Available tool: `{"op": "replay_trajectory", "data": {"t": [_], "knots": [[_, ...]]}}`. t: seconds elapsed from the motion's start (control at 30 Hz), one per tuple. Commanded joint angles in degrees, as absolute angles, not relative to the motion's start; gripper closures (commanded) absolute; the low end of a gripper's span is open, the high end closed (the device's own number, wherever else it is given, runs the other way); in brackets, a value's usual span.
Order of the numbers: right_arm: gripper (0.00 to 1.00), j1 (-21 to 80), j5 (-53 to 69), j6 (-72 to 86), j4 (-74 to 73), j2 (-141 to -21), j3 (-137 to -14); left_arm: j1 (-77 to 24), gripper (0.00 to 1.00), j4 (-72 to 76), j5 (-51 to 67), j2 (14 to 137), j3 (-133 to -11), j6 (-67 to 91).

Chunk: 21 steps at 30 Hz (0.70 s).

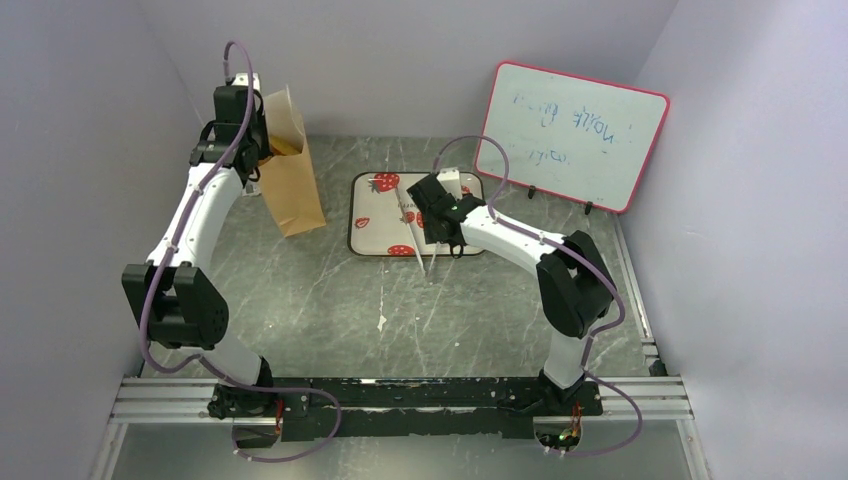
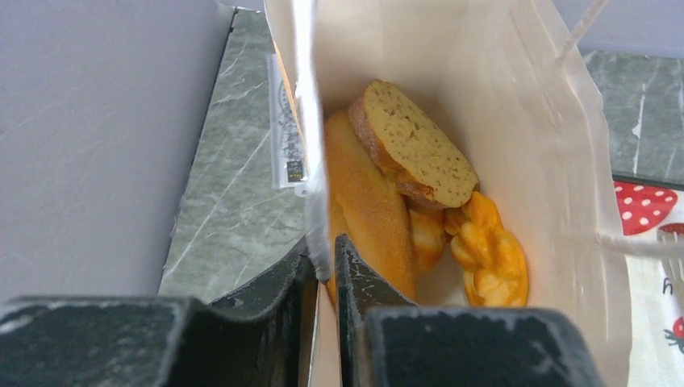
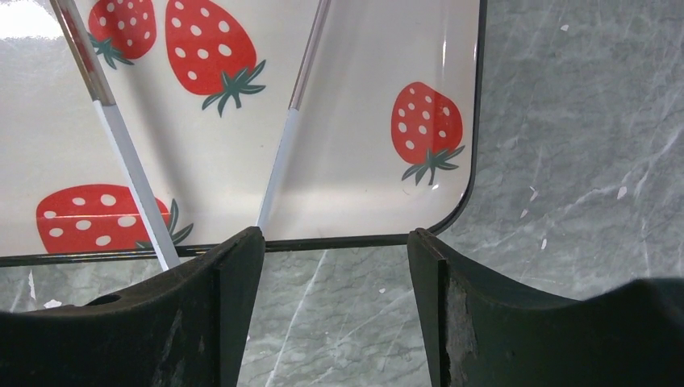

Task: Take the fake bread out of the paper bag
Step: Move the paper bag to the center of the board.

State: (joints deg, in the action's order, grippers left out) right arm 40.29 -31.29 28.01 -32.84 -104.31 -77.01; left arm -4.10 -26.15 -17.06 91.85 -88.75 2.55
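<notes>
Two grippers are working over the table [image 1: 330, 300].
The right gripper [image 3: 335, 242] is hovering spread over the tray's [image 3: 363, 189] six o'clock edge, tongs [image 3: 278, 161] lying beside it; at the tray's ten o'clock, the left gripper [image 2: 324, 246] is pinching the paper bag's [image 2: 516, 121] rim, with the bread [image 2: 403, 181] sitting inside.

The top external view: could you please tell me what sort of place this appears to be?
Probably a lab robot test cell, not a kitchen: plain walls box in a marble-look table, the left arm and right arm stand on an aluminium rail, and a whiteboard leans at the back.
</notes>
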Motion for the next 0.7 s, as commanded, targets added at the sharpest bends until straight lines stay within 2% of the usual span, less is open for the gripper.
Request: {"op": "replay_trajectory", "data": {"t": [0.0,0.1,0.17,0.2,0.4,0.47,0.53,0.67], "knots": [[0.33,40.2,-31.6,27.0,-31.8,-105.0,-77.4,-4.0,0.84,-31.1,-20.8,93.9,-93.3,5.7],[0.33,40.2,-31.4,26.8,-31.5,-105.4,-77.5,-4.0,0.51,-33.2,-21.2,93.3,-94.1,8.4],[0.33,40.2,-31.2,26.8,-31.3,-105.6,-77.4,-4.0,0.40,-33.9,-20.9,93.3,-94.2,9.2],[0.33,40.2,-31.0,26.7,-31.1,-105.6,-77.3,-4.0,0.39,-34.6,-20.9,93.7,-94.5,9.4],[0.33,40.2,-30.6,26.6,-30.5,-106.3,-77.7,-2.3,0.40,-36.1,-19.6,96.2,-95.8,11.3],[0.33,40.2,-30.4,26.6,-30.4,-106.4,-77.8,-1.0,0.35,-36.6,-17.7,97.2,-96.8,12.5],[0.33,40.2,-30.4,26.5,-30.3,-106.7,-78.0,0.5,0.42,-37.6,-14.9,98.9,-98.4,13.8],[0.33,40.2,-30.3,26.3,-29.8,-106.4,-77.7,2.8,0.67,-40.6,-11.4,102.5,-102.8,15.4]]}}
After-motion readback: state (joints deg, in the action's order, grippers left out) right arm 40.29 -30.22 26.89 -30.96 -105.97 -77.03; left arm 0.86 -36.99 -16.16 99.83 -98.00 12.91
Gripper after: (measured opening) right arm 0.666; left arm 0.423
